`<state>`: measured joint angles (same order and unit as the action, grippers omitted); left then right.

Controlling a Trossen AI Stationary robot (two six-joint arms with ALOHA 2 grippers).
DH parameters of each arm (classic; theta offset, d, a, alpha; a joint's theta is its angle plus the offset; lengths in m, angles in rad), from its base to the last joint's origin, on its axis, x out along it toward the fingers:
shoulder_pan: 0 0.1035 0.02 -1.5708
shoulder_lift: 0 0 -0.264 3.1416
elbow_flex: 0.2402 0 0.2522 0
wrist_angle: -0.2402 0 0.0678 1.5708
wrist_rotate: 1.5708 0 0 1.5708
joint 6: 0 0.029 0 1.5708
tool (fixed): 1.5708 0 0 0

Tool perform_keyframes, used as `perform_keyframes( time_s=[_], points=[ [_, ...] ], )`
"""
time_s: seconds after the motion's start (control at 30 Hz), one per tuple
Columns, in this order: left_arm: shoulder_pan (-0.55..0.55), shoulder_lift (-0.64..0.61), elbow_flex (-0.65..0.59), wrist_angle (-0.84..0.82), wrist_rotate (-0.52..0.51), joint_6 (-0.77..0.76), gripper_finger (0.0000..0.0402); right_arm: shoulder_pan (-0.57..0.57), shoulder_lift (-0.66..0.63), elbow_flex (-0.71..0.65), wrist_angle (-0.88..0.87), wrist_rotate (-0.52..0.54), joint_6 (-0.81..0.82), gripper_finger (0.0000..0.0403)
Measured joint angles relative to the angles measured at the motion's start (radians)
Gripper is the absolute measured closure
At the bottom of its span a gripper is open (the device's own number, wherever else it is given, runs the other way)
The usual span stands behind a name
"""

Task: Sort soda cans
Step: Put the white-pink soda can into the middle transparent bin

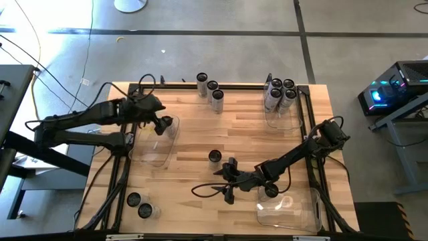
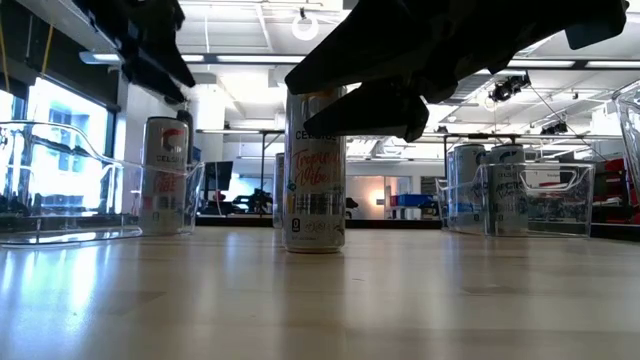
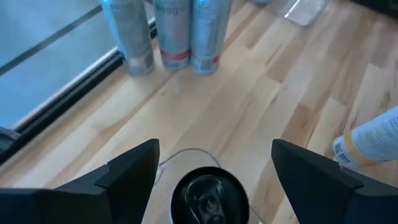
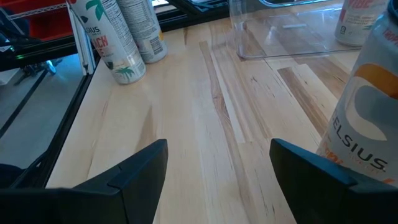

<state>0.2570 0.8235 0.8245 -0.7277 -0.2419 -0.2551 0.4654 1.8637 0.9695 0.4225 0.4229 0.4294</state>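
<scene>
My left gripper (image 1: 160, 126) hangs open over the clear bin (image 1: 152, 148) at the table's left. In its wrist view a soda can (image 3: 209, 198) stands upright right below, between the open fingers (image 3: 134, 168) and apart from them. This can shows in the low view (image 2: 165, 175) inside the bin. My right gripper (image 1: 227, 179) is open near the table's middle, low over the wood, with nothing between its fingers. A lone soda can (image 1: 215, 156) stands upright just on its far side, also seen in the right wrist view (image 4: 367, 106).
Three cans (image 1: 212, 88) stand at the far edge's middle. Several cans fill the far right bin (image 1: 281, 119). The near right bin (image 1: 304, 214) holds one can (image 1: 271, 191). Two cans (image 1: 139, 205) stand at the near left corner. Bare wood lies between.
</scene>
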Motion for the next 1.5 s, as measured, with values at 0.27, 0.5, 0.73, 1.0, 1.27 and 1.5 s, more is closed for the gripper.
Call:
perform_keyframes(
  time_s=[0.27,0.5,0.73,1.0,1.27,1.5],
  points=[
    [-0.169,0.012,0.072,-0.173,-0.109,-0.087,0.0103,0.0,0.0,0.0,0.0,0.0,0.0,0.0126],
    [-0.465,0.081,0.138,-0.206,-0.017,-0.228,0.0124,0.0,0.0,0.0,0.002,0.001,0.0,0.0126],
    [-0.827,0.345,0.32,-0.205,-0.066,-0.364,0.0144,0.0,0.0,0.0,0.004,0.002,-0.003,0.0126],
    [-1.054,0.717,0.544,-0.303,0.002,-0.121,0.0151,0.0,0.0,0.0,0.005,0.002,-0.027,0.0126],
    [-1.039,0.918,0.619,-0.361,0.052,-0.141,0.0151,-0.013,0.0,0.0,0.007,0.0,-0.086,0.0126],
    [-0.954,0.924,0.724,-0.278,0.095,-0.217,0.014,-0.064,0.0,0.0,0.008,-0.063,-0.116,0.0126]
  ],
)
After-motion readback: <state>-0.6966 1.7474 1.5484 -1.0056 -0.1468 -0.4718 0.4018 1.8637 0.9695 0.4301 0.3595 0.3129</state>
